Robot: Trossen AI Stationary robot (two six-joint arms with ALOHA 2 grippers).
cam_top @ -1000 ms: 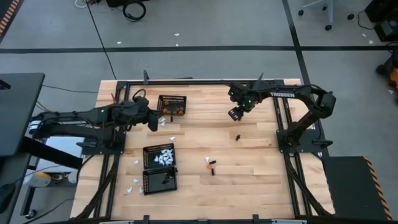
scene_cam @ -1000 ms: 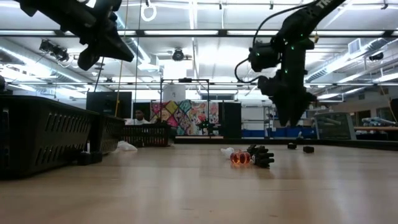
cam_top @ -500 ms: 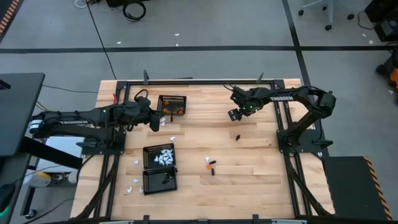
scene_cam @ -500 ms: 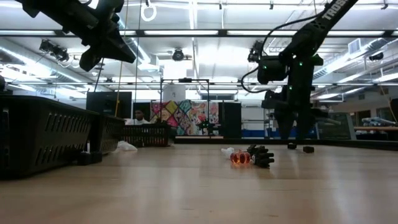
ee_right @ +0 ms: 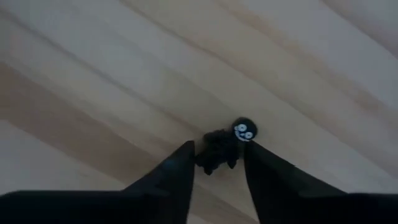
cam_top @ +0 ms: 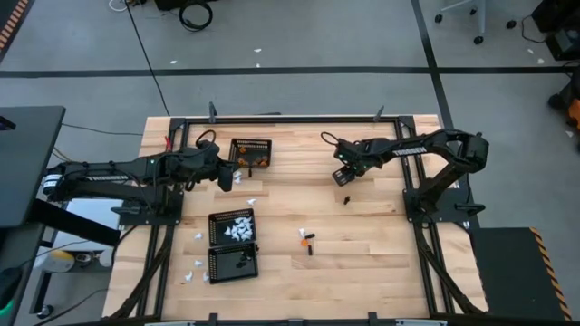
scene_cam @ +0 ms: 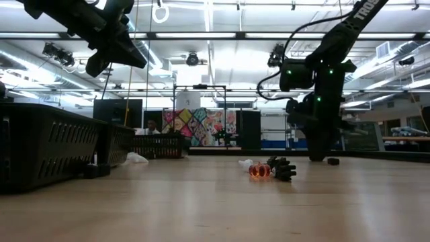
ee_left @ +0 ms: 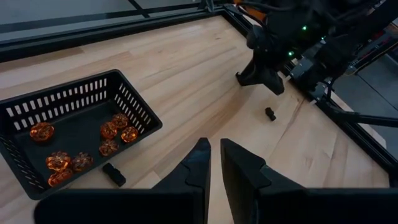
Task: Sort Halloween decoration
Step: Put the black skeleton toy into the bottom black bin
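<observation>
My right gripper (cam_top: 343, 177) is low over the table, right of centre, open. In the right wrist view (ee_right: 219, 163) its fingers stand on either side of a small black piece with a white face (ee_right: 224, 149) that lies on the wood. Another black piece (cam_top: 347, 198) lies just nearer. An orange piece (cam_top: 303, 234) and a black one (cam_top: 309, 249) lie mid-table. Loose white pieces (cam_top: 249, 198) lie near the baskets. My left gripper (cam_top: 225, 177) hangs shut and raised beside the basket of orange pieces (cam_top: 251, 152). My right gripper comes at the black piece (ee_right: 214, 155) from above, pointing down, one finger (ee_right: 180, 165) on each side of it. The piece lies flat on the table. Whether the fingers touch it, I cannot tell.
Three black mesh baskets sit on the table's left half: one with orange pieces (ee_left: 68, 102), one with white pieces (cam_top: 232, 226), one with black pieces (cam_top: 233, 263). More white pieces (cam_top: 195, 270) lie by the near-left baskets. Metal frame rails border the table.
My right gripper has come down from a raised position to the table top, shifting slightly toward the near edge, and now stands over a black piece. My left arm has kept still.
</observation>
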